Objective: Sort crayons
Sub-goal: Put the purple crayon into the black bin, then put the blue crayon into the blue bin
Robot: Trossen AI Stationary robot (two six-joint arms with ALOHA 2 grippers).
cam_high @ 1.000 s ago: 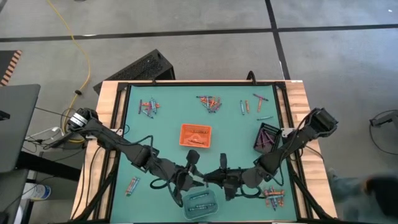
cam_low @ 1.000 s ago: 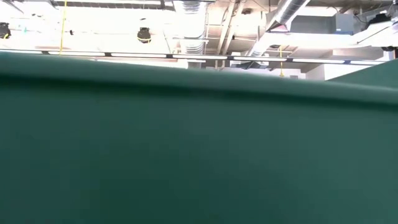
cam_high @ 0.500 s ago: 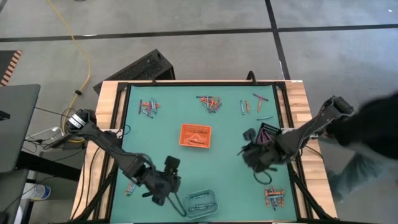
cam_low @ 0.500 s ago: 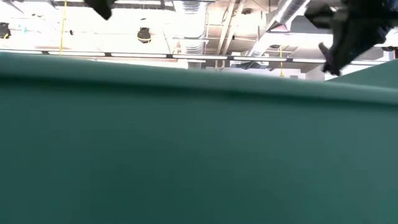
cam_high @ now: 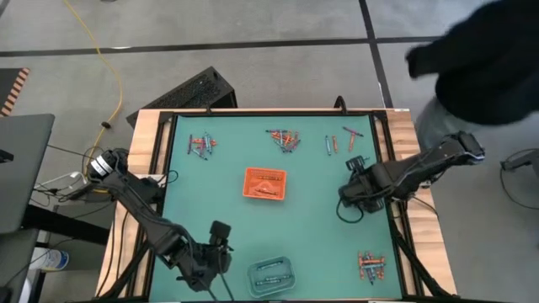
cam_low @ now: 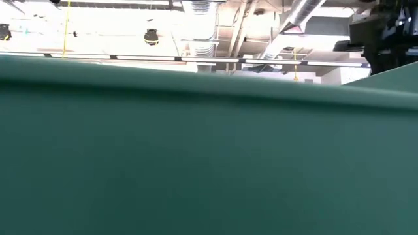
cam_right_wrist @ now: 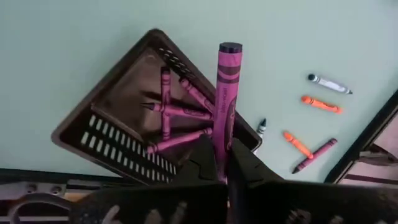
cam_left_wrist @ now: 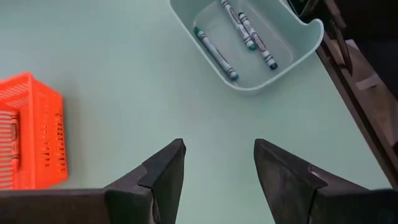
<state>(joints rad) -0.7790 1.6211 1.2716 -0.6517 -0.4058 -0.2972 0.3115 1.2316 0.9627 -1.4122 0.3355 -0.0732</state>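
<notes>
Item: magenta crayon (cam_right_wrist: 224, 106), clamped by its lower end in my right pincer (cam_right_wrist: 231, 163), standing up beyond my tips, directly over the dark tray (cam_right_wrist: 106, 140).
Handling: likely light, stiff, waxy-slick, snappable; hold mid-shaft.
Clearance: tray walls close beneath, open mat past them.
My left pincer (cam_left_wrist: 217, 165): apart, empty.

We see crayons (cam_high: 285, 139) in small orange, blue and purple clusters across the mat; one purple crayon (cam_right_wrist: 222, 109) stands upright, others lie in trays.
</notes>
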